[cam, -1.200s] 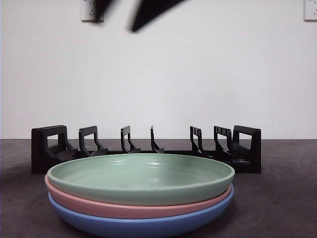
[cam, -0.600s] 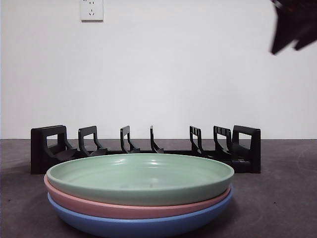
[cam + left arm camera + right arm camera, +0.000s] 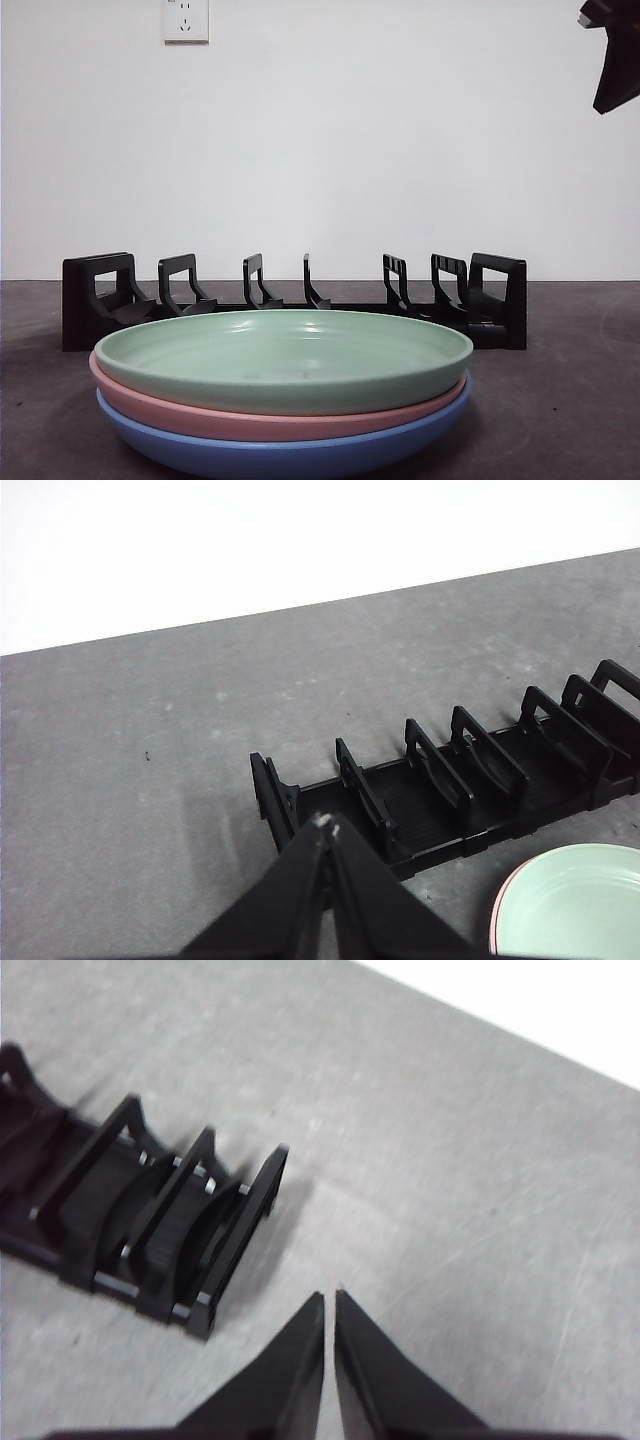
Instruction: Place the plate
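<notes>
Overall surface: the table [image 3: 580,420] was dark grey and speckled.
Room: a white wall [image 3: 330,150] stood behind, with a socket [image 3: 185,19] high up.
Plates: a green plate [image 3: 283,358] lay flat, rim up, on a pink plate [image 3: 150,408] and a blue plate [image 3: 200,452], in front of the rack.
Rack: the black rack [image 3: 295,296] ran lengthwise across the table.
Left gripper [image 3: 325,830]: jaws closed, empty, above the rack's end.
Right gripper [image 3: 328,1305]: jaws nearly together, empty, above the rack's other end.
</notes>
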### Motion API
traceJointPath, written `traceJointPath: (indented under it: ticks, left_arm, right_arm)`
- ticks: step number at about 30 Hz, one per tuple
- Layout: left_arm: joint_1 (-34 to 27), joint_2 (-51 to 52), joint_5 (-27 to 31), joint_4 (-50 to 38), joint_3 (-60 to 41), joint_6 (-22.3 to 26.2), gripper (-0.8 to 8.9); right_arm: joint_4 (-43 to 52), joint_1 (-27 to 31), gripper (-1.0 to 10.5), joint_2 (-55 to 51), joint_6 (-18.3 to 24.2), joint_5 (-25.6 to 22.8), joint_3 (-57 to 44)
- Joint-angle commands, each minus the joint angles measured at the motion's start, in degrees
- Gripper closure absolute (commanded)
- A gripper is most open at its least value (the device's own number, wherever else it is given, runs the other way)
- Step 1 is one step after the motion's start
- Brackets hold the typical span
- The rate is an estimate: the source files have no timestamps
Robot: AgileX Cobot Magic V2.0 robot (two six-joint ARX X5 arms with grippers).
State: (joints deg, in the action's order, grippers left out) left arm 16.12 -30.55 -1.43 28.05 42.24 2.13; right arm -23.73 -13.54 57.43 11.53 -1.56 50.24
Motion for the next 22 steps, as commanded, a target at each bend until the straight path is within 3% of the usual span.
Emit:
traceJointPath:
  ticks: [1,5,8,11,16,22]
  left_arm:
    - [0.1,-0.1,0.0,-0.5,0.5,0.2,8.06]
    - [0.1,-0.1,0.0,-0.6,0.5,0.2,8.06]
    - [-0.3,0.5,0.9,-2.7,-0.3,6.6,8.06]
    - [-2.0,5.0,1.0,-8.9,-7.5,7.8,8.06]
    - [-8.1,20.2,1.1,-20.9,-28.0,7.3,8.06]
    - [-14.4,30.4,1.1,-26.4,-40.4,0.7,8.06]
  right_arm:
    - [1.5,-0.2,9.3,0.3,-0.6,-0.1,0.4]
    - [1.6,-0.2,9.3,0.3,-0.6,0.0,0.5]
    - [1.6,-0.2,9.3,0.3,-0.6,0.0,0.5]
    - [1.6,-0.2,9.3,0.3,-0.6,0.0,0.5]
    - [1.6,-0.2,9.3,0.3,-0.6,0.0,0.5]
    - [1.6,-0.2,9.3,0.3,-0.6,0.0,0.5]
